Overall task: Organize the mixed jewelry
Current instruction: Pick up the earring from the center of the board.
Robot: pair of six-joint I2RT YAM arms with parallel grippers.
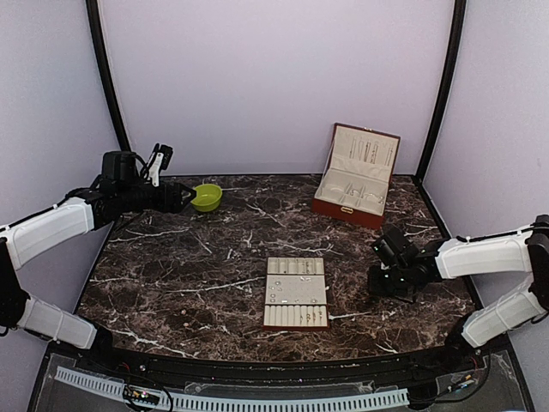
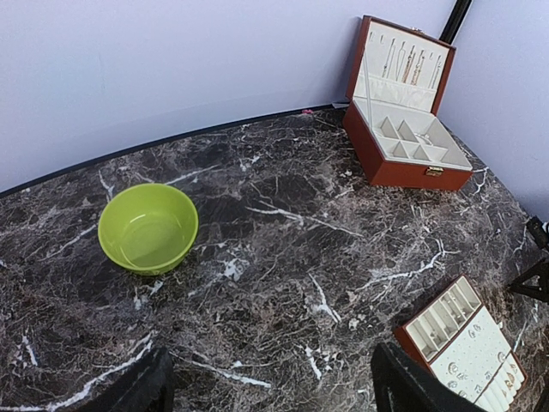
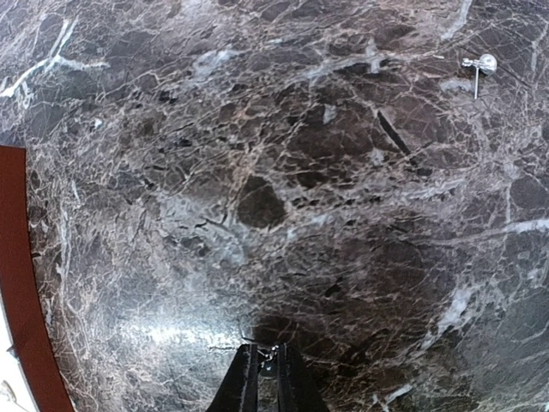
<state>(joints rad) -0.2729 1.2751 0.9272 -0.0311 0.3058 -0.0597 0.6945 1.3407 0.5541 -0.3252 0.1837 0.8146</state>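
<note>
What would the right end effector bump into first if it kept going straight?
Most likely the marble table: the right end effector points down at the tabletop, with a small silver earring between its fingertips. Another little silver stud lies off to one side. How close the tips are to the table is unclear.

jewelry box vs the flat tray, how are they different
The jewelry box stands open at the far right with its lid raised; the tray lies flat mid-table, lidless. The box is deep with compartments; the tray is shallow with slotted rows. Both are cream inside with reddish-brown edges.
</note>
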